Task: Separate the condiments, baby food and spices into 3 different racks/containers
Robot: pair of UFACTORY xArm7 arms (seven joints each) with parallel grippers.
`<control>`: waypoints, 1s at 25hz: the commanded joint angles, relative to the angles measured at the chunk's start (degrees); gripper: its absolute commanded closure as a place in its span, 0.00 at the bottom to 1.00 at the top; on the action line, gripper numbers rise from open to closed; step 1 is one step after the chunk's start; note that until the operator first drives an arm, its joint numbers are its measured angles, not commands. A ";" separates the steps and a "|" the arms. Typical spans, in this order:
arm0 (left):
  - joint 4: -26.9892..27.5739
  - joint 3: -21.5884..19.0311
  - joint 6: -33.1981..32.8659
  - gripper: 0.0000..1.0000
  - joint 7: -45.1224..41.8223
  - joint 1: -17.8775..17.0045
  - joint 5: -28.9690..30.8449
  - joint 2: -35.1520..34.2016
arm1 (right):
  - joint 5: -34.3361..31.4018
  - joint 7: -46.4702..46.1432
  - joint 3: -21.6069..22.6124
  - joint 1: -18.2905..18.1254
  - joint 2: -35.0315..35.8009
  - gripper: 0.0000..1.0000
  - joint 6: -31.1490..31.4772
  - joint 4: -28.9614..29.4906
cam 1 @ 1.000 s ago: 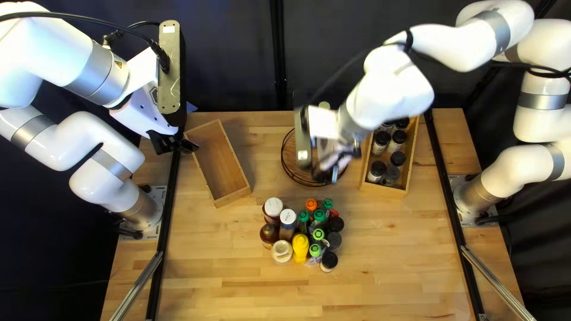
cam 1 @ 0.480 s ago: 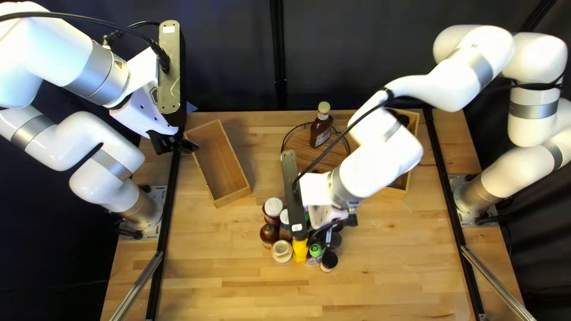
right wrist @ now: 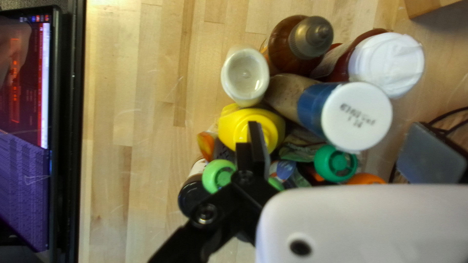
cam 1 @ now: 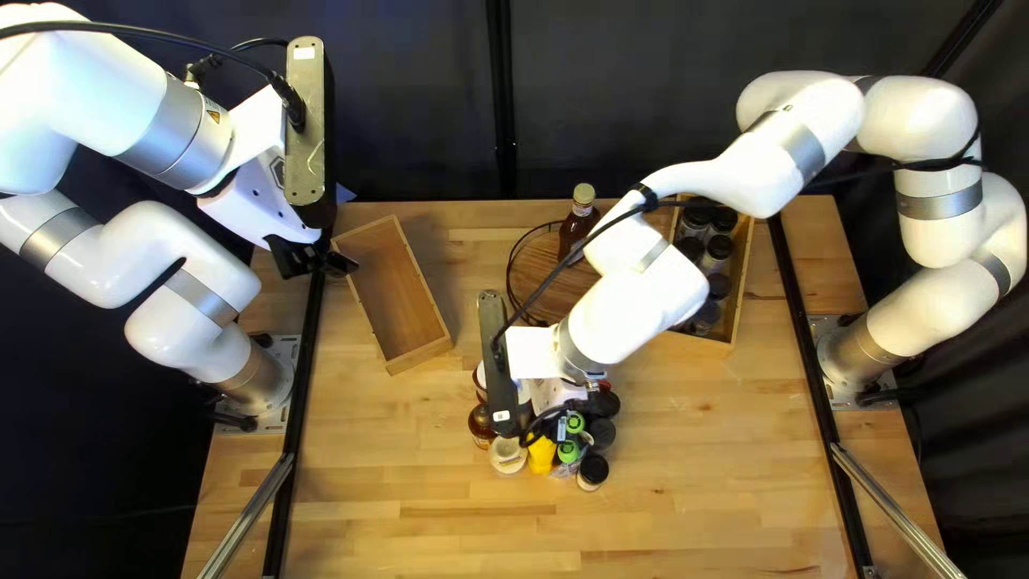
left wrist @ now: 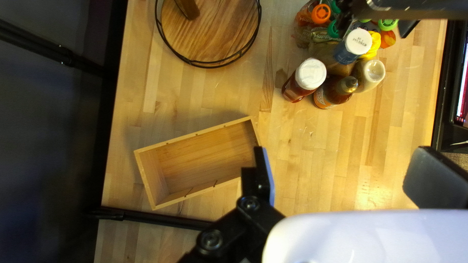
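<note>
In from the desk's near edge (right wrist: 89, 146), right gripper (right wrist: 340, 139) gapes over condiment bottles (right wrist: 357, 117): likely a pick, needing centring! Left gripper (left wrist: 342, 160)'s spread, empty.

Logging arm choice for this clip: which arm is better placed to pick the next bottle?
Right, I'd judge: my right gripper hangs open over the bottles, a white cap showing between its fingers; my left gripper is away near the wooden box.

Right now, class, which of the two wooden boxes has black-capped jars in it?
The right-hand box in the top left view: black-capped jars stand inside it, while the left-hand box shows its bare floor.
</note>
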 commanded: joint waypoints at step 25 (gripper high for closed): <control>0.00 0.00 0.00 0.00 0.00 0.00 0.00 0.00 | 4.32 -7.00 8.79 -4.95 4.37 0.97 6.15 4.82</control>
